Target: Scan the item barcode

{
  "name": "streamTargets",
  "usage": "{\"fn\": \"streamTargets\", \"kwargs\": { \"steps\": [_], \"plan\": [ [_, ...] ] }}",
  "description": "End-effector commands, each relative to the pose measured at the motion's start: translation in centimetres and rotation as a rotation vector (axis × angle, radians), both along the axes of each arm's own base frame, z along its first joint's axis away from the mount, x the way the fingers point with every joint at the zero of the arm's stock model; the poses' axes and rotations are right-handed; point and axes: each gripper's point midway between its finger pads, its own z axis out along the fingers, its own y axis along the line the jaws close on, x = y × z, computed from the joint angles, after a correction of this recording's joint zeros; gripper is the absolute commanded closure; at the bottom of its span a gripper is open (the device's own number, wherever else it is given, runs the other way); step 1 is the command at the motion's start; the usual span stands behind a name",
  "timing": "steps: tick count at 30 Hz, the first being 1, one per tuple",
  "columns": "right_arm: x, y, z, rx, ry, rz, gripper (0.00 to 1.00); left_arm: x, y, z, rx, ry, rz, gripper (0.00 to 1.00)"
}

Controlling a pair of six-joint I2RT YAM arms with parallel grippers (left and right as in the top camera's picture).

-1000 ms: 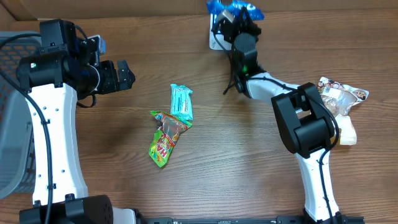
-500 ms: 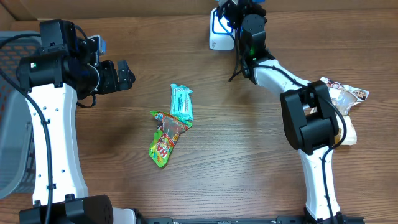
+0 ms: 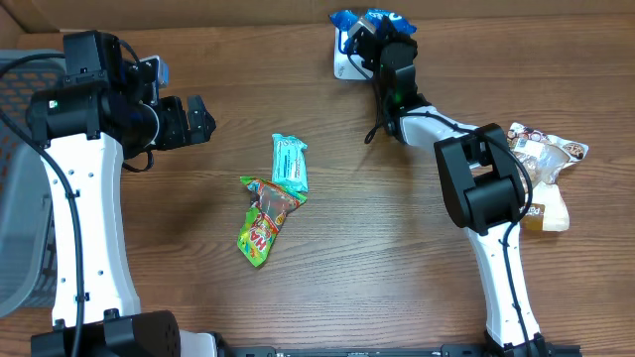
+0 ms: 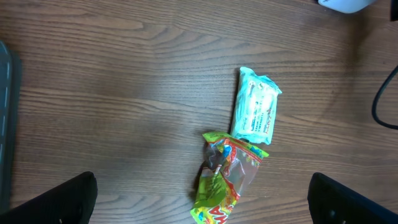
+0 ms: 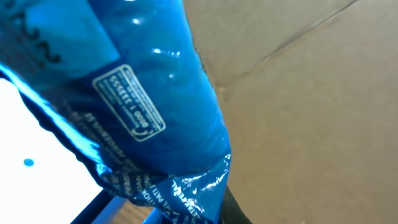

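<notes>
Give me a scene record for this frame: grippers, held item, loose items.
left gripper: open, empty, on the left
right gripper: shut on blue packet, over white scanner at far edge
centre: mint packet and green candy bag, corners meeting
right side: clear snack bag
left edge: grey basket

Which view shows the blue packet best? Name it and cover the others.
Right wrist: the blue packet fills much of the frame's left half, its white-outlined label plain. Overhead shows it small, at the right gripper by the white scanner. Left wrist misses it.
</notes>
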Motion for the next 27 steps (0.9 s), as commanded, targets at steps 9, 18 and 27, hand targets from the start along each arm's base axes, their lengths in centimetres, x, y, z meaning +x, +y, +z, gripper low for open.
{"fn": "streamTargets", "kwargs": {
  "steps": [9, 18, 27],
  "plan": [
    [0.8, -2.7, 1.1, -0.033, -0.023, -0.096, 0.96, -0.1, -0.3, -0.1, -0.002, -0.002, -0.027, 0.01],
    [0.9, -3.2, 1.0, -0.035, -0.019, -0.11, 0.96, -0.1, -0.3, -0.1, -0.002, -0.002, -0.027, 0.01],
    [0.8, -3.5, 0.6, -0.113, -0.001, -0.118, 0.96, -0.1, -0.3, -0.1, -0.002, -0.002, -0.027, 0.01]
  ]
}}
